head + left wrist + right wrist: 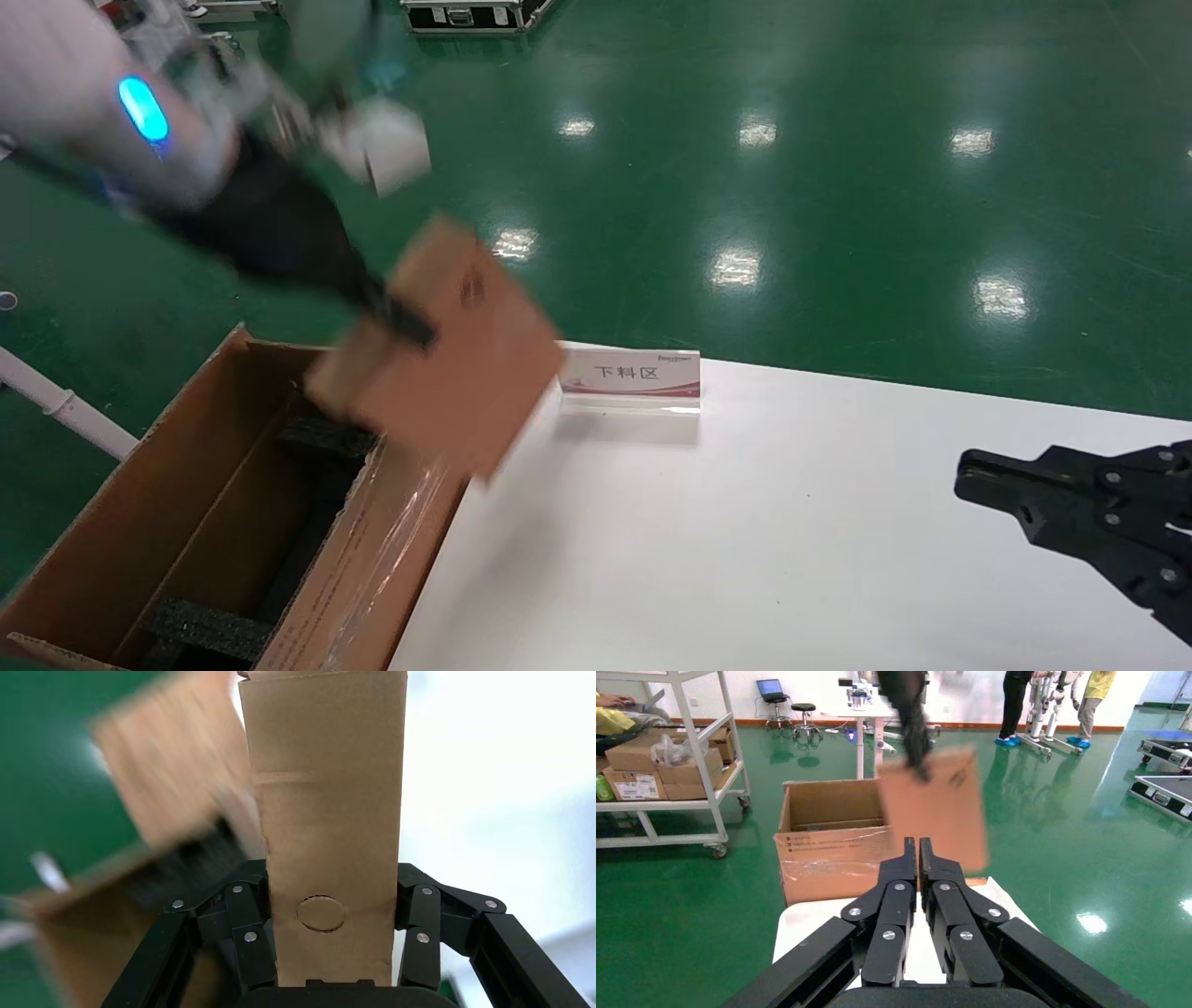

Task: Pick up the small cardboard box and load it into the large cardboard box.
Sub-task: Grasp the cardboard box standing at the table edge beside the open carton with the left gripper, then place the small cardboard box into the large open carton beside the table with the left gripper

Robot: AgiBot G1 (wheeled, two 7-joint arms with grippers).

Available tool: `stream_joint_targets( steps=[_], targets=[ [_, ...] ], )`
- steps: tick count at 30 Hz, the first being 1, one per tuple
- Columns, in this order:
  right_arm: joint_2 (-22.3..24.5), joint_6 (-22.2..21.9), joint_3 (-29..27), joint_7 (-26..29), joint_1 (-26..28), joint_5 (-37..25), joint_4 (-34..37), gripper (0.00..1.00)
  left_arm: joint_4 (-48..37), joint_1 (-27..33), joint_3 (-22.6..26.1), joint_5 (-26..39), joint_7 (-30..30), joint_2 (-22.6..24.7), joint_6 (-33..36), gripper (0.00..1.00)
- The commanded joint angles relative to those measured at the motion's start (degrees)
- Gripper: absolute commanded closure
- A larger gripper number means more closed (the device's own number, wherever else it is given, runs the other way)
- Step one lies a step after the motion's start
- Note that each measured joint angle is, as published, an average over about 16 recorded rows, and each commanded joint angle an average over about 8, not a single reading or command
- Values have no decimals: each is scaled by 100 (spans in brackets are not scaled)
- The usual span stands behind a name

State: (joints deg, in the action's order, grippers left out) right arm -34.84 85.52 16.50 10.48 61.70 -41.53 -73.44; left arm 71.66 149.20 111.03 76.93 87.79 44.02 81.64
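Observation:
My left gripper (396,317) is shut on the small cardboard box (447,359), a slim flat brown carton, and holds it tilted in the air over the far end of the large cardboard box (112,531). In the left wrist view the small box (327,832) sits between the jaws, with the large box (162,790) blurred behind it. The large box is open, with black foam blocks (209,629) inside and clear tape on the near flap (377,550). My right gripper (964,471) is shut and empty over the white table (745,540). The right wrist view shows the small box (940,808) and large box (821,843) beyond my right gripper (917,843).
A small sign with red print (633,377) stands at the table's far edge. The large box stands against the table's left edge on the green floor (838,186). A cart with cartons (666,762) and people stand farther off.

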Motion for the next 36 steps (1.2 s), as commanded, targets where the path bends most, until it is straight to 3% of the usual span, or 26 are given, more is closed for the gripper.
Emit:
stream_joint_targets(
  steps=[1, 9, 24, 25, 32, 33, 36],
  targets=[
    [0, 0, 1, 0, 0, 0, 0, 100, -111, 354, -128, 88, -79, 86, 69, 100],
    [1, -1, 4, -2, 1, 2, 1, 100, -748, 1286, 41, 379, -732, 353, 865, 100],
    [4, -3, 9, -5, 2, 6, 1, 100, -287, 1790, 1932, 90, -969, -150, 973, 100],
    [4, -4, 10, -5, 2, 6, 1, 93, -244, 1790, 2010, 103, -949, -212, 966, 100],
    [5, -5, 12, -6, 3, 8, 1, 5, 72, 1735, 2314, 330, -742, -631, 891, 100],
    [5, -5, 12, -6, 3, 8, 1, 0, 116, 1718, 2332, 374, -708, -687, 878, 100],
    [5, -5, 14, -7, 3, 9, 1, 0, 230, 1651, 2372, 507, -605, -847, 836, 100]
  ],
)
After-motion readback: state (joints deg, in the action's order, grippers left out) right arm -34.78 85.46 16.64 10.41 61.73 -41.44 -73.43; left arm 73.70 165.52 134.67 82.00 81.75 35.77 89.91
